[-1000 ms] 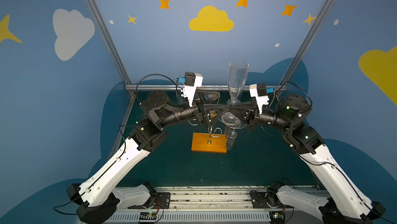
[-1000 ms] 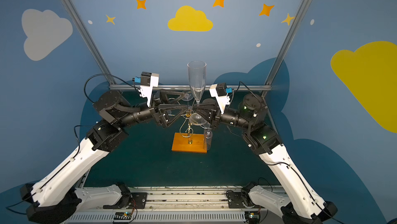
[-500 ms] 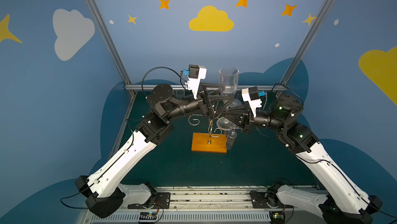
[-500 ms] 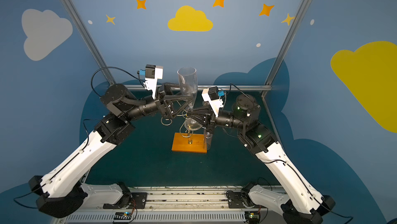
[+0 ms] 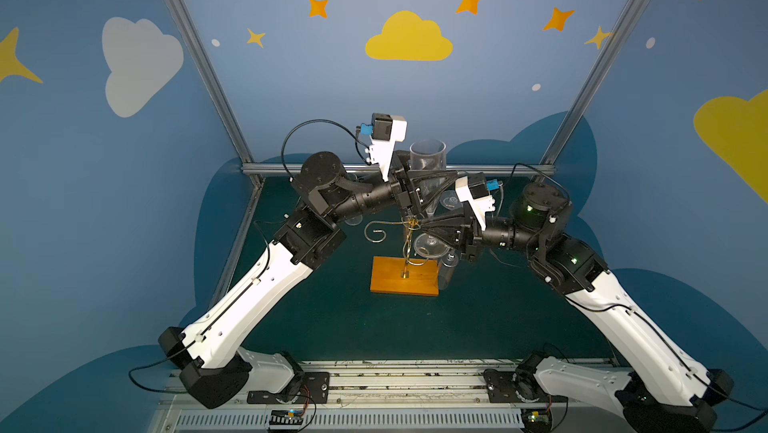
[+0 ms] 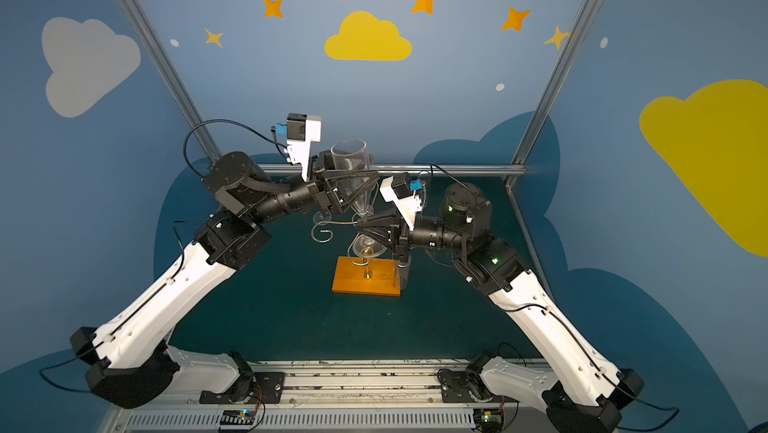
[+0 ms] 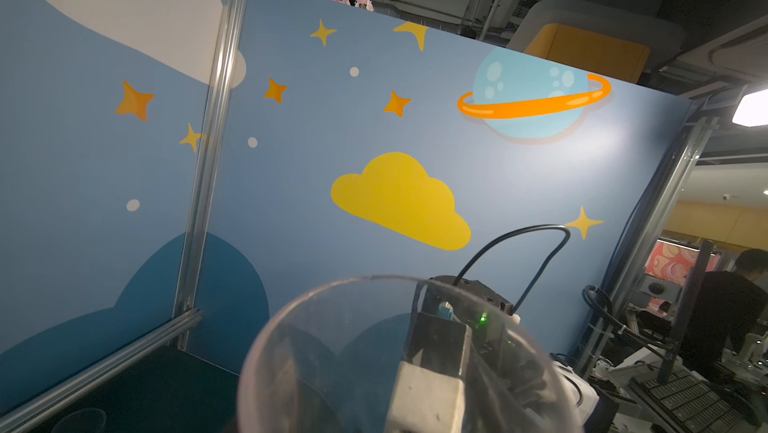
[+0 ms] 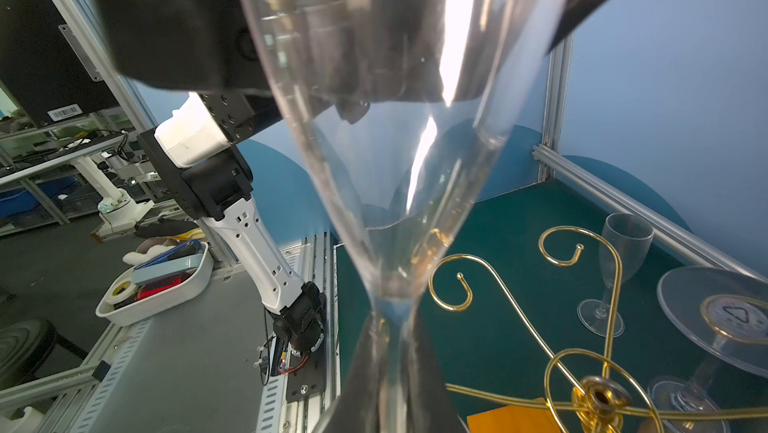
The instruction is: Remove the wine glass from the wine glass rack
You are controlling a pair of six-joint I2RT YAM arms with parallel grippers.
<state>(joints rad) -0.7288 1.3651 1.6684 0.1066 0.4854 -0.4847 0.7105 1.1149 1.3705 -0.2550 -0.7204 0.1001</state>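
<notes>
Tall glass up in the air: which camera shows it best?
Right wrist view: the tall glass fills the picture, bowl down to stem. In both top views the tall glass is small and partly hidden. The left wrist view catches only its rim.

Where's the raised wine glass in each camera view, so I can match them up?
Top view: raised glass at centre, rack just below it.
Top view: raised glass at centre too.
Left wrist: raised glass close up, rim foremost.
Right wrist: raised glass close up, bowl and stem.
Shared landmark: metal rail along the back wall.
</notes>
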